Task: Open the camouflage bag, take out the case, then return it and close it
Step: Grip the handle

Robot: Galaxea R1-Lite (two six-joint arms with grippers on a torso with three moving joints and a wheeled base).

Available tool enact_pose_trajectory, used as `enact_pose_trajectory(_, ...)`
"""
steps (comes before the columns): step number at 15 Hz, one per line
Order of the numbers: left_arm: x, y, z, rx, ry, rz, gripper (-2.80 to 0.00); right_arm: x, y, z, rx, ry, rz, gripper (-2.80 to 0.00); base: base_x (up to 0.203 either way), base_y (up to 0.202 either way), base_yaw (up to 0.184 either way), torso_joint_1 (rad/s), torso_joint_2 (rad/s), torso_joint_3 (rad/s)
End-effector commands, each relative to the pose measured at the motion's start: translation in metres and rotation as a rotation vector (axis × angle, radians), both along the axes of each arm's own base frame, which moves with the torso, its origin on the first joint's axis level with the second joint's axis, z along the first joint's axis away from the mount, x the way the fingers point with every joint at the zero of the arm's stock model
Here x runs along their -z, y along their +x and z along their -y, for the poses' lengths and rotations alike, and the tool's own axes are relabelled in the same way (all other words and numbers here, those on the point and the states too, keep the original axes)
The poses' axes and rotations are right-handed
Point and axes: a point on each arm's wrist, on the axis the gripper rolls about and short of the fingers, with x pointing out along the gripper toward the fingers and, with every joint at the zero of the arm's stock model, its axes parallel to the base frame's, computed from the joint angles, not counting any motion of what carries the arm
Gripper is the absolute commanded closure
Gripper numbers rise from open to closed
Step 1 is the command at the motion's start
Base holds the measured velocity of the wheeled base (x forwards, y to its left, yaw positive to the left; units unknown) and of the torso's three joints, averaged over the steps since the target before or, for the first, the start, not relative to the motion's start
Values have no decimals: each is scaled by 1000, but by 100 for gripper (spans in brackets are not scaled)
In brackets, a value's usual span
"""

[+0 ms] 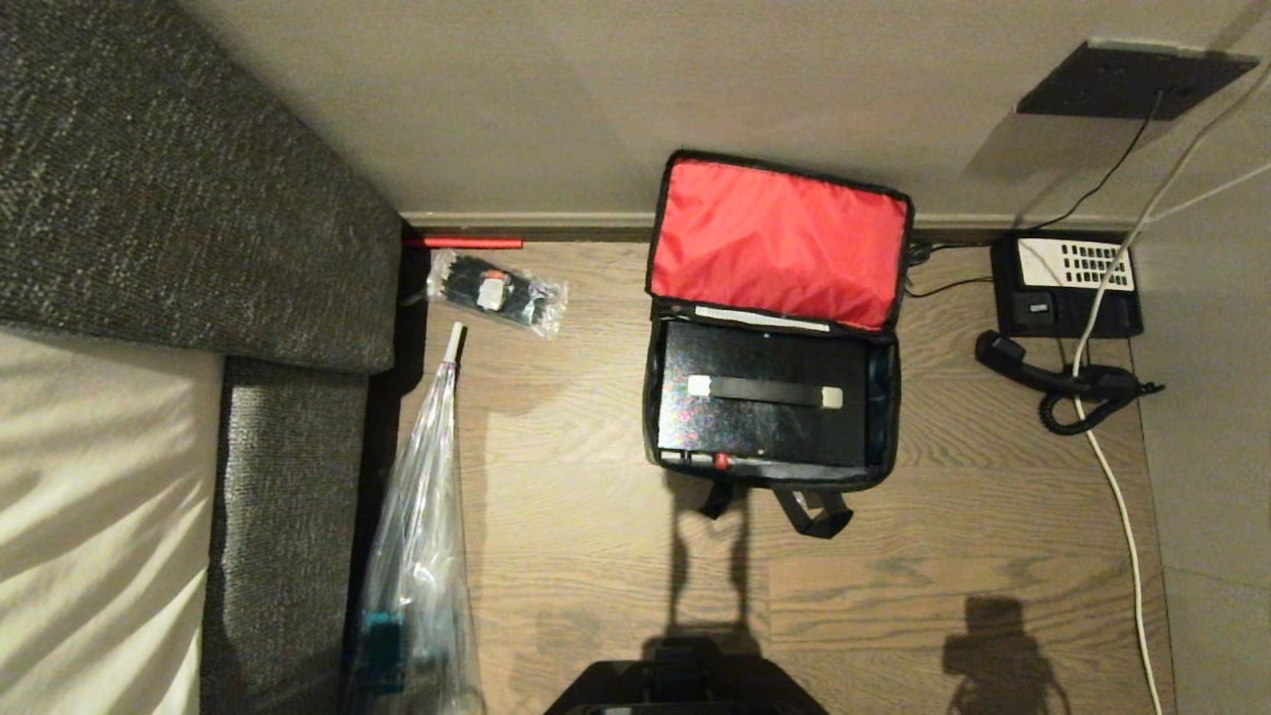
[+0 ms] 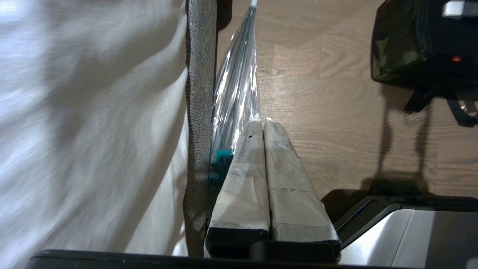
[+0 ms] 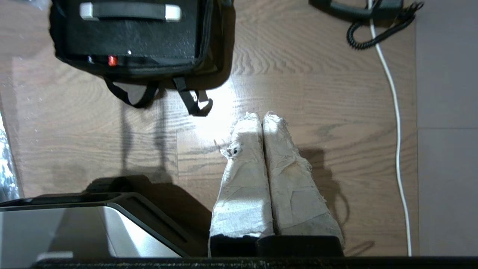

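While both tools press together empty, camouflage bag (image 1: pixel 775 467) gapes, red lid up, case (image 1: pixel 765 407) inside.

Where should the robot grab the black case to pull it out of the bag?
Probably by the black strap handle across the top of the case. It faces up, and the camouflage bag hugs the case's edges with its red lid flipped back, so coming straight down from above looks easiest.

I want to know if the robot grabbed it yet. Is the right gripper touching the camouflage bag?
Apart. The right wrist view shows the right gripper shut over bare wooden floor, with floor plainly showing between its fingertips and the camouflage bag.
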Motion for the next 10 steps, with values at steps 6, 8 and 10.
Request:
enact_pose_trajectory(6,0,0,0,0,0,1,0,0,0,0,0,0,3,0,0,0,0,3,0,205)
enact_pose_trajectory(8,0,0,0,0,0,1,0,0,0,0,0,0,3,0,0,0,0,0,2,198)
enact_pose_trajectory(10,0,0,0,0,0,1,0,0,0,0,0,0,2,0,0,0,0,2,4,200)
